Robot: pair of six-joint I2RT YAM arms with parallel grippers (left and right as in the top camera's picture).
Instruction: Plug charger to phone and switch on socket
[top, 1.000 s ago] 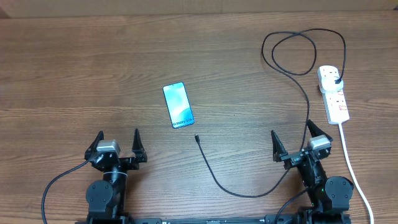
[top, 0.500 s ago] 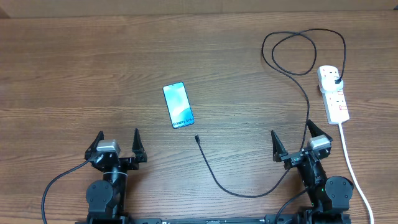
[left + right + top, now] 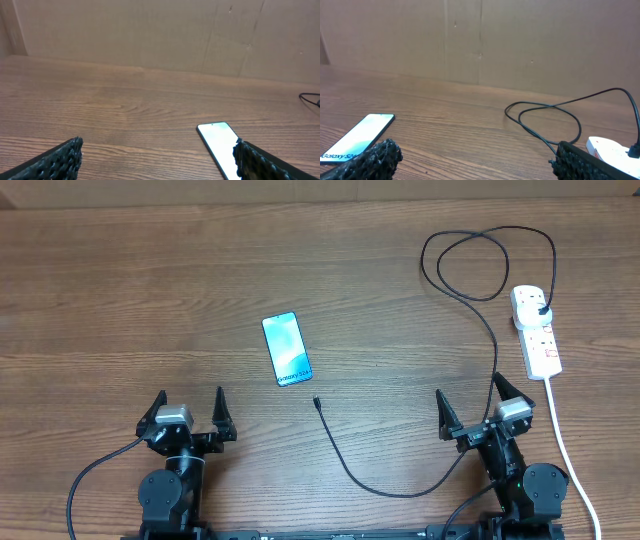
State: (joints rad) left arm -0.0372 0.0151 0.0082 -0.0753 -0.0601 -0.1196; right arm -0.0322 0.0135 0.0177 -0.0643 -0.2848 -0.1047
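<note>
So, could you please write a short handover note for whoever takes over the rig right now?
Left pincer: open, empty, at the near edge of the table.
Right pincer: open, empty, at the near edge; the cable runs close by it.
Phone: flat, screen up, mid-table.
Charger: connector tip lies loose near the phone, not touching it; its black plug sits in the socket at the right.
Done: plug is in the strip.
Left: fit the tip into the phone, switch the socket on; switch position unreadable.
</note>
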